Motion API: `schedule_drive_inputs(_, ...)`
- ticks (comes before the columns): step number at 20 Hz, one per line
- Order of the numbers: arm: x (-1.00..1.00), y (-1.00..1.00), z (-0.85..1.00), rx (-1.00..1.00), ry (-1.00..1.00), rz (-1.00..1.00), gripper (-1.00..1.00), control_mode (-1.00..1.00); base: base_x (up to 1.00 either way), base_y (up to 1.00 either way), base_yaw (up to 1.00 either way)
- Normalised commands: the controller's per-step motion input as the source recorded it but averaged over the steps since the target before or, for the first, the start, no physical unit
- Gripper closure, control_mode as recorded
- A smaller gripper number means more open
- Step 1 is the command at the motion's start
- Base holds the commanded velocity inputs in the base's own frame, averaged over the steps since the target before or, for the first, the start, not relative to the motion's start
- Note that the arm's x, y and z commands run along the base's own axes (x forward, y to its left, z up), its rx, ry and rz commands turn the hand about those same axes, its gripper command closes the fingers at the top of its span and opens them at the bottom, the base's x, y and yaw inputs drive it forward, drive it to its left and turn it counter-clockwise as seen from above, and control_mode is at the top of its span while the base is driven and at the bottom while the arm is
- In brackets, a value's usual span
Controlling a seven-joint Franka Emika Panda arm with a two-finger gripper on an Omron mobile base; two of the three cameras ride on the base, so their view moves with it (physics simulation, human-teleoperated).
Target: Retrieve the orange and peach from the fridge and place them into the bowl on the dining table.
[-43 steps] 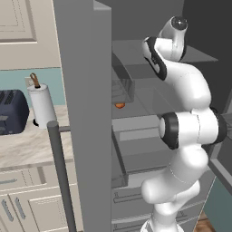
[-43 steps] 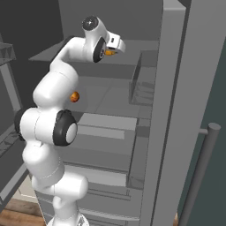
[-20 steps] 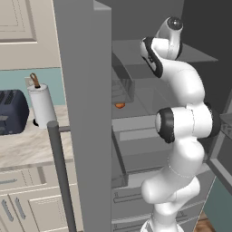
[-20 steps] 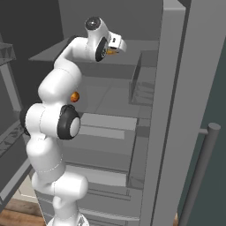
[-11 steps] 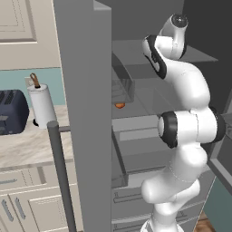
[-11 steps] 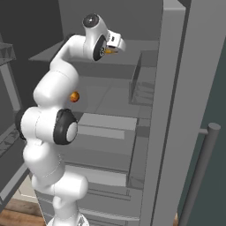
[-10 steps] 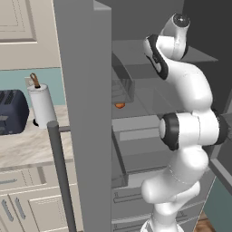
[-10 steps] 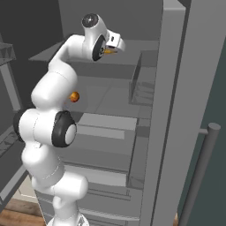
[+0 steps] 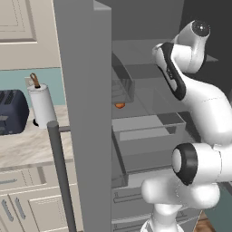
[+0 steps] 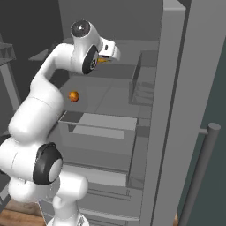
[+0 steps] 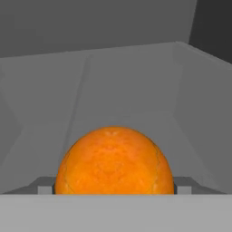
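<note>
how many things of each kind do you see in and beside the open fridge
orange fruit: 2, the orange at the gripper and a second fruit on a lower shelf
paper towel roll: 1
toaster: 1
total: 4

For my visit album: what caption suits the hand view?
A round orange fruit sits between the gripper's fingers, with a grey fridge shelf behind it.

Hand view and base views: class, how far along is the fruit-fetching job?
Done: the fridge door stands open and the arm reaches onto an upper shelf. In hand: the gripper straddles the orange; whether it grips cannot be told. Left: lift it out, fetch the other fruit lower down, and put both in the bowl.
</note>
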Motion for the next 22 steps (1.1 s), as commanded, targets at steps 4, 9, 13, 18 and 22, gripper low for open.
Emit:
schedule_drive_inputs(4, -1.0, 0.11, -0.03, 0.0, 0.0, 0.07, 1.0, -1.0, 0.0, 0.0, 0.0)
schedule_drive_inputs(9, -1.0, 0.0, 0.07, 0.0, -0.09, 0.06, 1.0, -1.0, 0.0, 0.0, 0.0)
schedule_drive_inputs(13, -1.0, 0.0, 0.06, 0.0, -0.06, 0.05, 1.0, -1.0, 0.0, 0.0, 0.0)
schedule_drive_inputs(18, -0.2, 0.0, 0.0, 0.0, 0.0, 0.01, 1.0, 1.0, -0.76, 0.0, 0.07)
schedule_drive_inputs(22, 0.0, 0.0, 0.0, 0.0, 0.0, 0.0, 1.0, 1.0, -0.84, 0.05, 0.1)
